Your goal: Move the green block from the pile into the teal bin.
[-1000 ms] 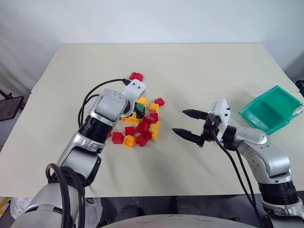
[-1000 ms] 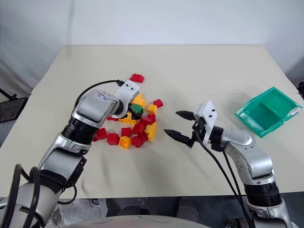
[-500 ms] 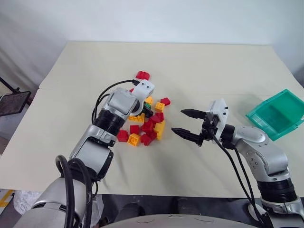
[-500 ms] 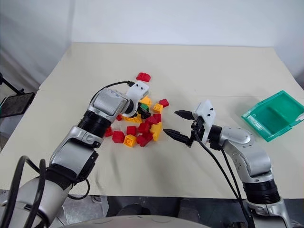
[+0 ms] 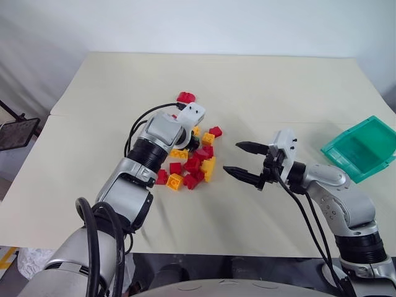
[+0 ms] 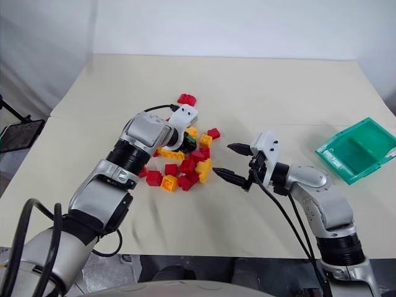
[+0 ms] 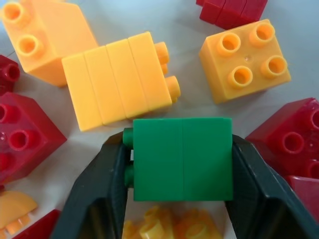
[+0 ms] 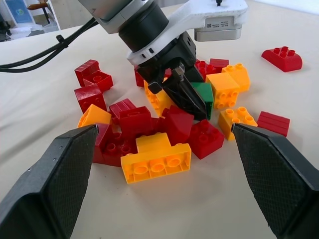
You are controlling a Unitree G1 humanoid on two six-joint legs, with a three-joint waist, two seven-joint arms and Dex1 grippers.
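Note:
The green block point(image 7: 182, 158) lies among the red and yellow-orange bricks of the pile point(image 5: 190, 166), at its far side in the middle of the table. My left gripper point(image 5: 193, 141) points down into the pile, and both black fingers point(image 7: 99, 194) press on opposite sides of the green block. The block still rests low among the bricks, as the right wrist view shows point(image 8: 204, 94). My right gripper point(image 5: 232, 157) hovers open just right of the pile with nothing between its fingers. The teal bin point(image 5: 365, 145) stands empty near the table's right edge.
A single red brick point(image 5: 185, 97) lies apart behind the pile. The cream table point(image 5: 260, 86) stretches between the pile and the bin. A seam runs across the table's left part. A dark stand point(image 5: 15, 133) sits off the left edge.
My left gripper has shifted a little to the right over the pile and its fingers have closed in on the green block. The right arm has kept still.

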